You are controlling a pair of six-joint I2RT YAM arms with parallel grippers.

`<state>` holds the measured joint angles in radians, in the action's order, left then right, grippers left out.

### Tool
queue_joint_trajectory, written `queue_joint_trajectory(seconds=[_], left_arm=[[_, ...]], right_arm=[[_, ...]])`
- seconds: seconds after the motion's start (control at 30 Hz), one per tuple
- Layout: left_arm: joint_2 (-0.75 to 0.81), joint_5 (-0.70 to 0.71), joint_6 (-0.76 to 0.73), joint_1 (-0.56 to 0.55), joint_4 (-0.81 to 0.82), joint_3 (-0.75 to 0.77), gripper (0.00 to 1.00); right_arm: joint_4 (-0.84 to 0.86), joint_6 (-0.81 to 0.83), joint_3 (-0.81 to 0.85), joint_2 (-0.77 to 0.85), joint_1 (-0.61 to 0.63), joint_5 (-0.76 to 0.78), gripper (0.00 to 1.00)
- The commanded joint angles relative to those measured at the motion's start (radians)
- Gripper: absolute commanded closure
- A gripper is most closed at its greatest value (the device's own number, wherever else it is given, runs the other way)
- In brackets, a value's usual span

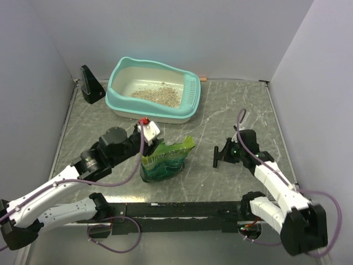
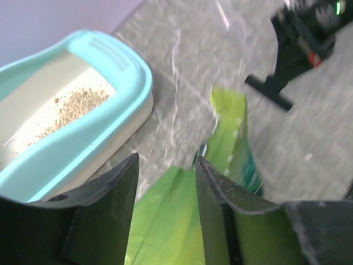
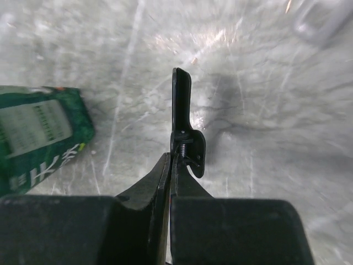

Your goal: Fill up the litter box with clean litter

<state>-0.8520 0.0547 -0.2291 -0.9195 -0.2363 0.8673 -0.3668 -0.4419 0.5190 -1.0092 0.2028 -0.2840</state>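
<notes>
The litter box [image 1: 115,83], with a turquoise rim and a cream inside, stands at the back centre. A thin patch of beige clean litter [image 1: 157,95] lies in it. The box [image 2: 94,127] and the litter [image 2: 71,105] also show in the left wrist view. A green printed pouch [image 1: 165,160] stands mid-table. My left gripper [image 1: 150,131] is open at the pouch's top edge, and the pouch [image 2: 229,132] shows between and beyond its fingers [image 2: 218,193]. My right gripper [image 3: 171,160] is shut on a black spring clip [image 3: 182,105], low over the table to the right of the pouch [image 3: 38,132].
A black wedge-shaped stand [image 1: 91,84] sits at the back left, beside the litter box. White walls close the table on the left, back and right. The grey marble tabletop [image 1: 231,105] shows between the box and the right arm.
</notes>
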Motion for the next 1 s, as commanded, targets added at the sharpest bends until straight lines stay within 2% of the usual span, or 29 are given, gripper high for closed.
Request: queue_joint_trajectory(seconds=[0.0, 0.03, 0.17, 0.3, 0.47, 0.6, 0.73, 0.77, 0.97], left_arm=[[-0.031, -0.062, 0.192, -0.002, -0.099, 0.203, 0.48], [-0.044, -0.094, 0.265, -0.001, -0.118, 0.229, 0.48], [-0.096, -0.252, 0.375, -0.001, -0.190, 0.349, 0.53], [-0.062, -0.357, 0.499, -0.001, -0.057, 0.308, 0.52], [-0.010, -0.387, 0.687, -0.001, 0.093, 0.214, 0.45], [-0.002, -0.450, 0.786, -0.001, 0.215, 0.153, 0.45], [-0.001, -0.454, 0.858, 0.001, 0.230, 0.144, 0.40], [0.004, -0.452, 0.867, -0.001, 0.282, 0.131, 0.39], [0.039, -0.428, 0.936, 0.001, 0.339, 0.099, 0.38]], right_arm=[[-0.110, 0.057, 0.096, 0.212, 0.026, 0.091, 1.00], [-0.124, 0.078, 0.137, 0.239, 0.036, 0.071, 1.00], [-0.152, 0.107, 0.237, 0.340, 0.095, -0.046, 1.00], [-0.188, 0.150, 0.395, 0.400, 0.200, -0.078, 1.00], [-0.258, 0.212, 0.575, 0.344, 0.358, -0.113, 1.00], [-0.242, 0.227, 0.665, 0.308, 0.474, -0.188, 1.00], [-0.262, 0.265, 0.707, 0.278, 0.535, -0.219, 1.00], [-0.256, 0.270, 0.708, 0.267, 0.553, -0.230, 1.00], [-0.187, 0.261, 0.697, 0.245, 0.636, -0.227, 1.00]])
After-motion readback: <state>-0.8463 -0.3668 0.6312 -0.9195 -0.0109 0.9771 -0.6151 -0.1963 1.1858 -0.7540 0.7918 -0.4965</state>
